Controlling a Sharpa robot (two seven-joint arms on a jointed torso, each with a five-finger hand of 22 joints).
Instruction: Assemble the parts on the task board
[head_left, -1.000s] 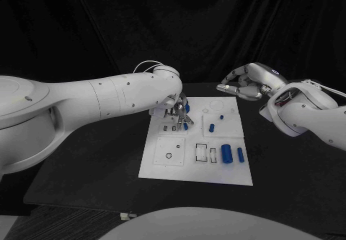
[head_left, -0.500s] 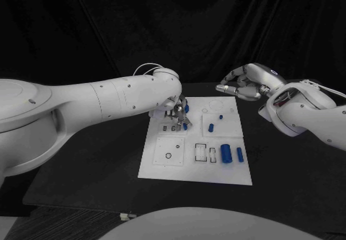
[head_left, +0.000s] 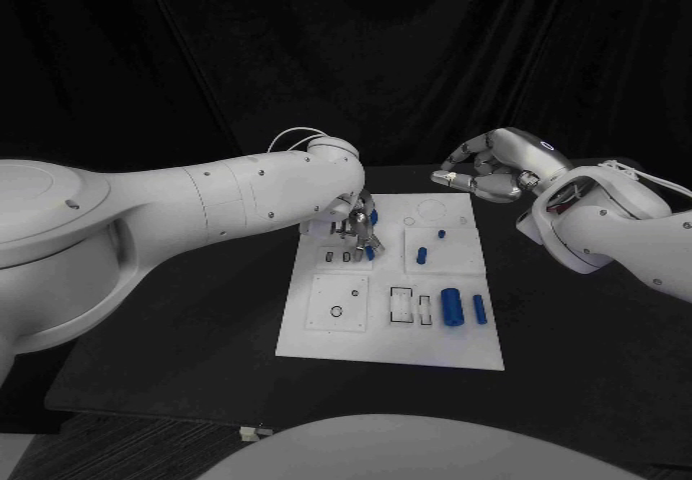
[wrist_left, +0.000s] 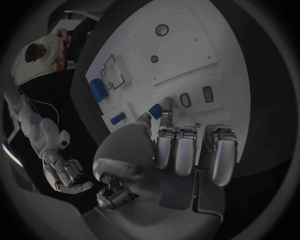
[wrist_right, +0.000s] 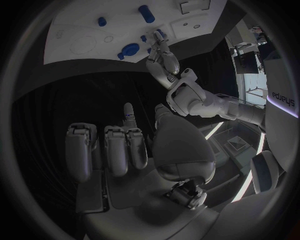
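The left hand (head_left: 355, 222) had its fingers around a small blue part (wrist_left: 154, 110), apparently about to grasp it in the task board (head_left: 325, 340)'s far left part; closing the fingers on it came next. The right hand (head_left: 488, 172) hovered beyond the far edge, fingers curled, empty.

One white task board (head_left: 392, 345) is lying on the tabletop (head_left: 173, 330). Six blue parts are showing on it, one (head_left: 453, 307) plainly the largest. Two silver hands, left (head_left: 351, 222) and right (head_left: 483, 172), are hovering nearby.
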